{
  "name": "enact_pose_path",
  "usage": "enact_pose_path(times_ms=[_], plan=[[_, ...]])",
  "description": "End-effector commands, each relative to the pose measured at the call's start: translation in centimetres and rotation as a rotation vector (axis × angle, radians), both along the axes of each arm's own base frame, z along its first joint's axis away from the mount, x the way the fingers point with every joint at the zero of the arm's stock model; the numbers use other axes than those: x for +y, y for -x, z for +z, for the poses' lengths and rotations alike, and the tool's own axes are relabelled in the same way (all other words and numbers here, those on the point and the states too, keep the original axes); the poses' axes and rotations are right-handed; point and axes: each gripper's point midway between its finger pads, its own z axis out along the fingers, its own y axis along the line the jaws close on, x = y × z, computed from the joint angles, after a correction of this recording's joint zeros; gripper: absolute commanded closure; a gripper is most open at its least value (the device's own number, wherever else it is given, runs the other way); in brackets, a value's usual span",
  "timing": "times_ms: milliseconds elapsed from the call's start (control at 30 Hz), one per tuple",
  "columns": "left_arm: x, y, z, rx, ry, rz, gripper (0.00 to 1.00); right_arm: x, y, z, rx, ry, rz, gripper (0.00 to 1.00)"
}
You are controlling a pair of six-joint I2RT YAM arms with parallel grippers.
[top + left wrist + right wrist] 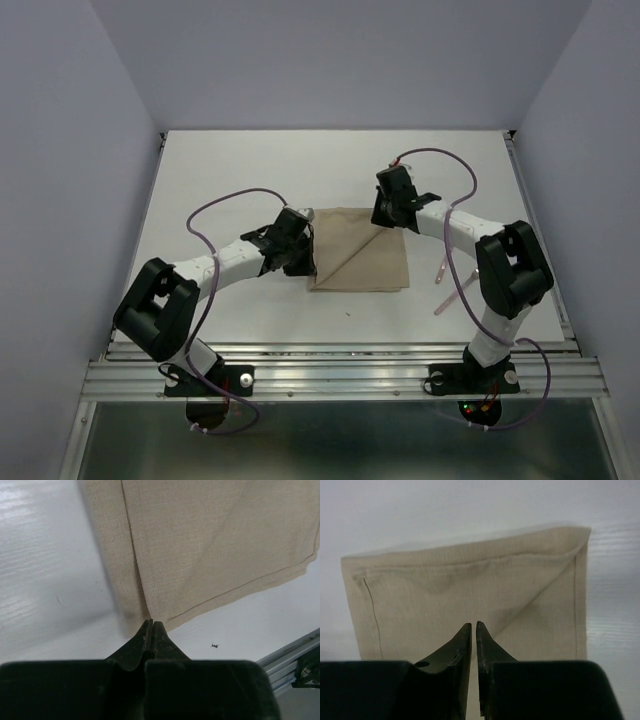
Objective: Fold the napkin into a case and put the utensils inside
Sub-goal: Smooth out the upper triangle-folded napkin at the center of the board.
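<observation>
- The napkin [362, 262] lies partly folded at the middle of the white surface [230, 170], with a diagonal crease across it.
- The left hand [152, 624] is at the cloth's left edge, its fingers pressed together above the cloth.
- The right hand [473, 625] is at the far right corner, fingers a slit apart over the cloth; I cannot tell if they pinch it.
- The utensils [441, 270] lie right of the napkin, apart from it.
</observation>
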Motion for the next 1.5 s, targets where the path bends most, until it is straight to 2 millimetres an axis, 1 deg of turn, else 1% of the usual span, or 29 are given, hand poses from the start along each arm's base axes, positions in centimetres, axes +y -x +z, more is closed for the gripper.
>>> enact_pose_path(times_ms=[0,33,167,233,267,333,367,400,467,533,567,700,733,767,800,833,867,900,967,1000,1033,1100,1167,1200,1267,1333,1367,1400,1467], plan=[[-0.6,0.7,-2.1,0.042,0.003,-0.021,1.0,2.1,2.2,-2.1,0.049,-0.037,0.051,0.87],[-0.6,0.8,-2.5,0.049,-0.006,-0.02,1.0,2.5,2.6,-2.7,0.062,-0.034,0.058,0.87],[-0.1,1.1,-3.8,0.069,-0.037,-0.016,1.0,2.8,3.2,-4.7,0.101,-0.03,0.055,0.87],[0.0,1.1,-3.8,0.067,-0.045,-0.015,1.0,2.7,3.2,-4.6,0.102,-0.021,0.053,0.88],[0.1,1.1,-3.6,0.064,-0.048,-0.012,1.0,2.6,3.0,-3.8,0.082,-0.022,0.052,0.87],[0.0,0.8,-2.3,0.035,-0.033,-0.008,1.0,2.5,2.8,-2.7,0.056,-0.021,0.049,0.87],[-0.1,0.6,-1.6,0.021,-0.031,-0.007,1.0,2.3,2.6,-1.4,0.029,-0.021,0.042,0.88],[-0.2,0.4,-0.6,0.002,-0.018,-0.008,1.0,2.2,2.5,-0.8,0.014,-0.022,0.04,0.87],[-0.5,-0.1,0.8,-0.023,-0.004,-0.007,1.0,1.9,2.3,0.2,-0.009,-0.019,0.03,0.87],[-0.8,-0.3,1.7,-0.039,0.007,-0.007,1.0,1.8,2.2,1.1,-0.031,-0.023,0.022,0.87],[-1.1,-0.5,2.2,-0.049,0.018,-0.01,1.0,1.4,2.0,1.3,-0.041,-0.011,0.008,0.87],[-2.0,-1.1,2.1,-0.041,0.033,-0.023,1.0,0.2,1.4,0.7,-0.035,0.052,-0.025,0.87],[-2.2,-1.2,1.6,-0.03,0.027,-0.028,1.0,-0.3,1.1,0.5,-0.033,0.052,-0.038,0.86],[-2.6,-1.6,1.8,-0.041,0.038,-0.028,1.0,-0.2,1.0,0.1,-0.025,0.054,-0.035,0.86],[-2.9,-1.7,1.3,-0.03,0.039,-0.033,1.0,-0.8,0.6,-0.2,-0.018,0.059,-0.048,0.86],[-3.4,-2.1,1.5,-0.041,0.054,-0.039,1.0,-1.1,0.4,-0.5,-0.012,0.063,-0.054,0.86],[-3.6,-2.3,1.4,-0.044,0.061,-0.04,1.0,-0.9,0.1,-0.6,-0.012,0.063,-0.051,0.86],[-3.9,-2.4,0.8,-0.031,0.065,-0.048,1.0,-0.9,0.0,-1.5,0.006,0.078,-0.046,0.86],[-4.3,-3.0,0.3,-0.038,0.058,-0.042,1.0,-0.7,-0.3,-2.4,0.022,0.087,-0.04,0.86],[-4.1,-3.3,-0.4,-0.039,0.036,-0.032,1.0,-0.5,-0.4,-3.4,0.04,0.096,-0.037,0.87],[-4.0,-3.3,-1.6,-0.019,0.012,-0.033,1.0,-0.4,-0.4,-3.9,0.05,0.096,-0.032,0.87],[-4.1,-3.4,-2.5,-0.003,-0.004,-0.036,1.0,-0.1,-0.4,-4.8,0.07,0.094,-0.015,0.87],[-4.0,-3.4,-2.7,0.001,-0.009,-0.034,1.0,0.0,-0.3,-5.0,0.076,0.098,0.001,0.87],[-4.0,-3.5,-2.3,-0.007,-0.006,-0.034,1.0,-0.2,-0.1,-5.0,0.078,0.104,0.004,0.87],[-3.9,-3.4,-1.7,-0.015,-0.002,-0.032,1.0,-0.5,-0.1,-3.7,0.045,0.109,0.001,0.87],[-3.9,-3.7,-0.1,-0.045,0.014,-0.022,1.0,-0.8,-0.1,-2.4,0.017,0.116,0.005,0.87],[-3.9,-3.8,0.4,-0.054,0.018,-0.02,1.0,-1.0,-0.2,-0.9,-0.016,0.117,0.001,0.87],[-4.1,-3.9,1.5,-0.071,0.037,-0.021,1.0,-1.2,-0.3,-0.4,-0.03,0.126,0.003,0.87],[-4.6,-4.3,2.6,-0.091,0.063,-0.021,1.0,-1.7,-0.7,0.5,-0.059,0.149,-0.012,0.86]])
